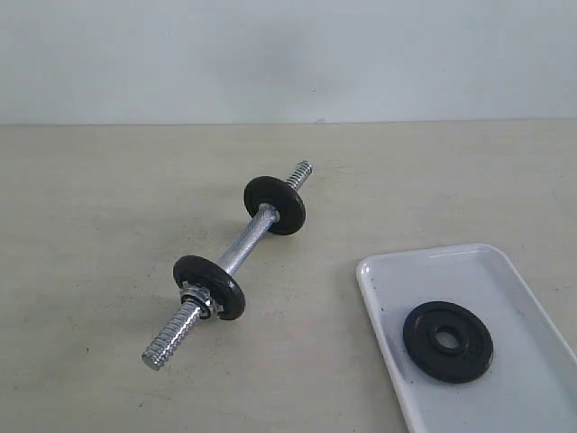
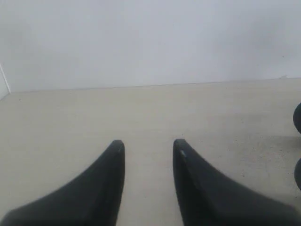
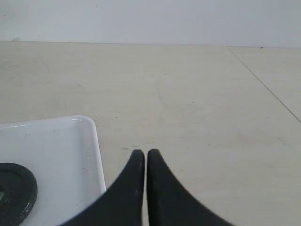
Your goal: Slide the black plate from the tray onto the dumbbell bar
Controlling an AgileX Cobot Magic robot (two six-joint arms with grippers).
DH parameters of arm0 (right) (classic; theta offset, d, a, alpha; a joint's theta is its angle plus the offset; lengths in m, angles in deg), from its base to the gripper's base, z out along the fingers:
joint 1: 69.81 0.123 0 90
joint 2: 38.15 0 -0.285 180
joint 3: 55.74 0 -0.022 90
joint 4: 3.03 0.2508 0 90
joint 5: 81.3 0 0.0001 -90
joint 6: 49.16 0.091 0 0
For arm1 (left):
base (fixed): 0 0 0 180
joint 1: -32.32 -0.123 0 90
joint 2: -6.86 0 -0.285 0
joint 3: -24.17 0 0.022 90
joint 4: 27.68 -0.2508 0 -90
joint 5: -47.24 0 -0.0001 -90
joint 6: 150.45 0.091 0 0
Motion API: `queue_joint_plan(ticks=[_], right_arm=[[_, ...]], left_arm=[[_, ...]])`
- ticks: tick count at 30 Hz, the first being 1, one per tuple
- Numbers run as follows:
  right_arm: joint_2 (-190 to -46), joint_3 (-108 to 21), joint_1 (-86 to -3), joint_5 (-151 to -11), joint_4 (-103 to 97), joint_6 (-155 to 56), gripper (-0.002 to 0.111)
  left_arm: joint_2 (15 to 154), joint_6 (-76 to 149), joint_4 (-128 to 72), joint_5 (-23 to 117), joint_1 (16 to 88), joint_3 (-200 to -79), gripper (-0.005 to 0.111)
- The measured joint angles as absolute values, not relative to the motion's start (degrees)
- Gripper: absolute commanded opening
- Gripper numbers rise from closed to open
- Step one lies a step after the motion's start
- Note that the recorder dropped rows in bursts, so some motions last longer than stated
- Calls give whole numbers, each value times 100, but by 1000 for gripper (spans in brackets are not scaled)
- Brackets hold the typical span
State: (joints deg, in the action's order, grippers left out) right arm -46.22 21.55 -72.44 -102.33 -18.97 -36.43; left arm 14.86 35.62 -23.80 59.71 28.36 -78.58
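Two claws showed only in their own wrist views; the exterior view caught neither of them. The left claw (image 2: pixel 148 143) stood with its dark fingers parted, a moderate gap between the tips showing only bare surface (image 2: pixel 70 117), and nothing was held. The right claw (image 3: pixel 145 153) was closed tight, its tips pressed together on nothing, near one corner of the tray (image 3: pixel 61 150).

Beyond that corner, the black plate (image 3: pixel 16 193) was cut off by the edge of the right wrist picture, so only part of its round showed. In the exterior view the whole plate lay flat inside the tray, centre hole up, while the tray itself ran out of the picture on two sides.

Well apart from the tray, the dumbbell bar (image 1: pixel 243 248) lay slantwise on the surface. It carried two small black discs (image 1: pixel 275 204), with a chrome nut (image 1: pixel 200 302) against the nearer one. Both threaded ends stuck out bare.

At the edge of the left wrist picture, two dark rounded slivers (image 2: pixel 297 117) were too clipped to identify.
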Motion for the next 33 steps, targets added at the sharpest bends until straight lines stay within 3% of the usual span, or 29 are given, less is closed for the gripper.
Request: queue_joint_plan(ticks=[33], right_arm=[[-4622,2155,-7244,-10007,-2222,-4156,0]], left_arm=[[1486,3562,-2380,5971,2836,-7858,32]])
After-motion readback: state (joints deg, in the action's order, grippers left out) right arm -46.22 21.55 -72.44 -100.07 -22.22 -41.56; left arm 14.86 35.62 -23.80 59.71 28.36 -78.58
